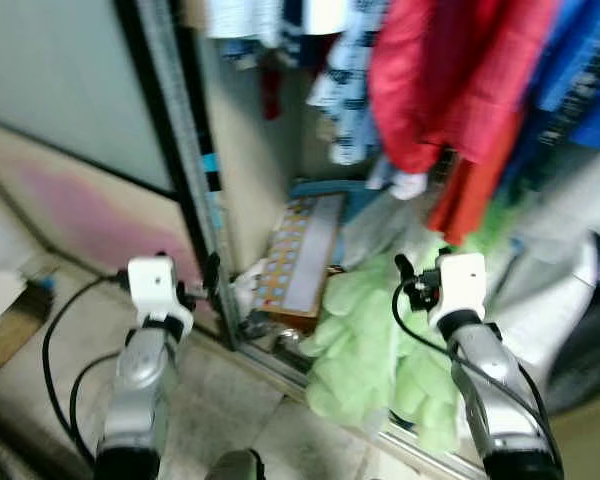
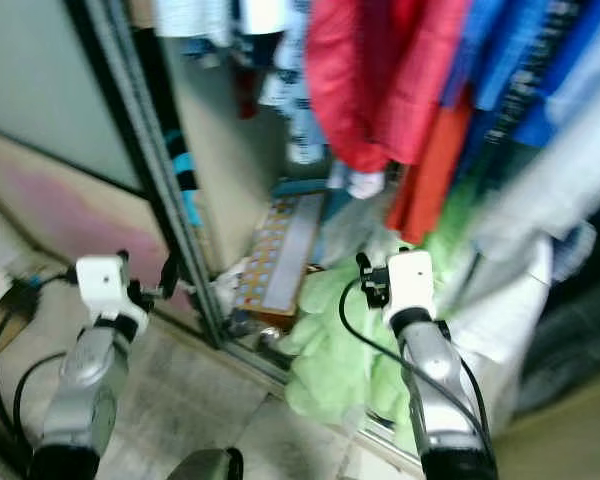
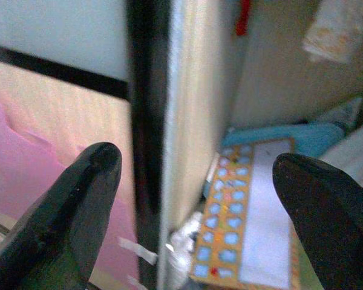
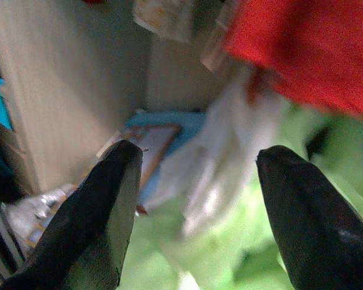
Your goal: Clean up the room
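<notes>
Facing wardrobe door edge [image 1: 185, 170], left tool [image 3: 193, 211] spread, right tool [image 4: 196, 223] spread.

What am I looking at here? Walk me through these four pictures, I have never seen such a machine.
This is a walking humanoid robot tidying a room. The two wide pictures come from cameras in its head, looking down at its two silver arms before an open wardrobe. Its left tool is by the dark sliding-door frame; its right tool is over a crumpled pale green cloth spilling onto the floor. Red hanging garments are above, and a flat patterned board leans inside. The two close pictures come from wrist cameras, looking along each tool's black fingers. Both tools are open, holding nothing.
</notes>
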`<state>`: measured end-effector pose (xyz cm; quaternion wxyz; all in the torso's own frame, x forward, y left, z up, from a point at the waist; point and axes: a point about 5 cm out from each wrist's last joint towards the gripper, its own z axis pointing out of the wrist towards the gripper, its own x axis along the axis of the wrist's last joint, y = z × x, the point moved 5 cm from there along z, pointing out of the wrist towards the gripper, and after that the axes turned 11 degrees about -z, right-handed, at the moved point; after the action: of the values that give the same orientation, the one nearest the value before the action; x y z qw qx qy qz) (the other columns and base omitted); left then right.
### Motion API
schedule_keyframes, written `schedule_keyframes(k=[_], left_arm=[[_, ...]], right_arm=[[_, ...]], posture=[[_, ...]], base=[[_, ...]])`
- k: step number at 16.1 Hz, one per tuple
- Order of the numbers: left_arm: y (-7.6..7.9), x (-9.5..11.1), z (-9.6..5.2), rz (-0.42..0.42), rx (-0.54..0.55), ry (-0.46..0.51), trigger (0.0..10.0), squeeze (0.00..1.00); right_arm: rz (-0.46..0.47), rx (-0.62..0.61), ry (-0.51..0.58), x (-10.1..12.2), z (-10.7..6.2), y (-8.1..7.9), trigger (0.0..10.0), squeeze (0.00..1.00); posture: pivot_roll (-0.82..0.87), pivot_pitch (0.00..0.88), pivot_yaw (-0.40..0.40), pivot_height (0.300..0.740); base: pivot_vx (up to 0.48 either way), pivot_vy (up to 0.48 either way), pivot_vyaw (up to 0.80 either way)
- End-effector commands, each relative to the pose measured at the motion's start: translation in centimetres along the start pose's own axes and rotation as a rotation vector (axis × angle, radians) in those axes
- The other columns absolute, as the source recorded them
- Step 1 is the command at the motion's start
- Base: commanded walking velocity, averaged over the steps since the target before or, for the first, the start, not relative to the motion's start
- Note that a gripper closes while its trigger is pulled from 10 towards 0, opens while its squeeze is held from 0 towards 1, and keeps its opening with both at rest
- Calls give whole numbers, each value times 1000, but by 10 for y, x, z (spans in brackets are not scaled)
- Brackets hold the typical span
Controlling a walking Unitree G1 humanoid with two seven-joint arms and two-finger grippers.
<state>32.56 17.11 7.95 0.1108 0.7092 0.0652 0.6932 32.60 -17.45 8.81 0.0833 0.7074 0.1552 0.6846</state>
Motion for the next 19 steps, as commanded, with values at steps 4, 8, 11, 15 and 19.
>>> schedule_keyframes(k=[4, 8, 11, 15, 19], left_arm=[[-7, 0, -1, 38, 9, -19, 10000, 0], [-14, 7, -8, 61, 15, -27, 10000, 0], [-12, 17, 0, 54, 9, -11, 10000, 0], [-15, 22, 9, 68, 44, -5, 10000, 0], [-25, 27, 17, 77, 81, -2, 10000, 0]], right_arm=[[17, -14, 3, -2, -4, 0, 10000, 0], [45, -34, -4, -1, -3, 6, 10000, 0], [46, -67, 1, 1, 2, 20, 10000, 0], [59, -88, 6, 4, 7, 29, 10000, 0], [75, -81, 25, 11, 20, 27, 10000, 0]], posture=[[15, 0, 8, 740], [32, 0, 23, 740], [19, 0, 28, 740], [13, 0, 17, 740], [22, 0, 3, 740]], base=[[0, 0, 800], [0, 0, 800], [0, 0, 419], [0, 0, 0], [0, 0, 0]])
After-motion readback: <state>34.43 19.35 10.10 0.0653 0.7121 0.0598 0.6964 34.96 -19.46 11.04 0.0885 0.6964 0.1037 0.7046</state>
